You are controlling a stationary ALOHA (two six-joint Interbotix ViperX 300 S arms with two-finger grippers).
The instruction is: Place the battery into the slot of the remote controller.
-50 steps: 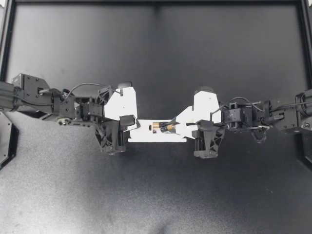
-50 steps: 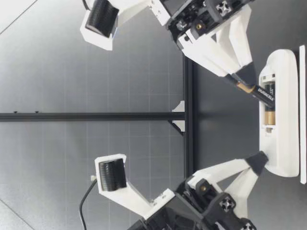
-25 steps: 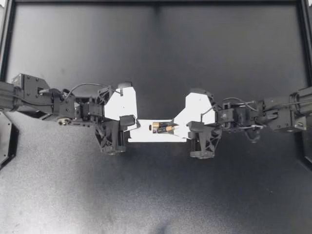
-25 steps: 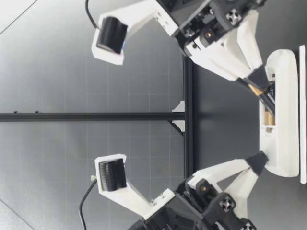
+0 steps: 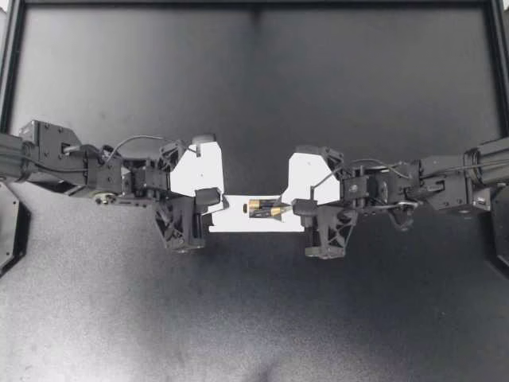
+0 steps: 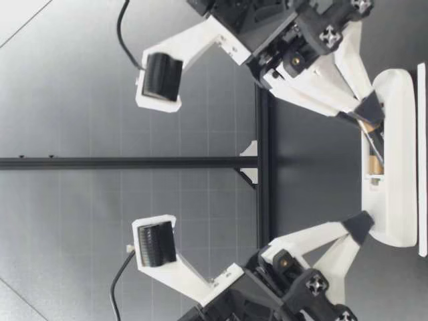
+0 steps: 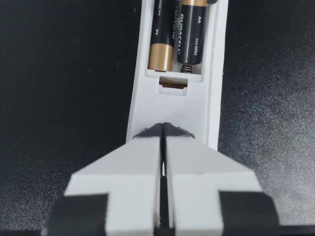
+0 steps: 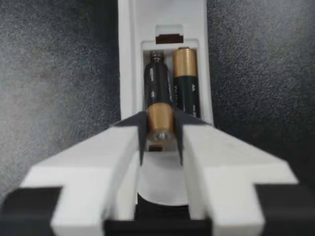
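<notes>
Insertion step: right end effector (image 5: 291, 208) releases battery (image 5: 261, 208), nose in remote (image 5: 238, 223); left end effector (image 5: 216, 204) closed atop remote. Next: seat rear end flat.

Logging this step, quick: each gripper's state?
Left gripper: closed, empty, tips on white plastic remote controller.
Right gripper: opening around black-and-gold cylindrical battery.

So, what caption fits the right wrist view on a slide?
Right gripper releasing a battery, angled into the open slot of the remote controller, beside a second battery already seated.
</notes>
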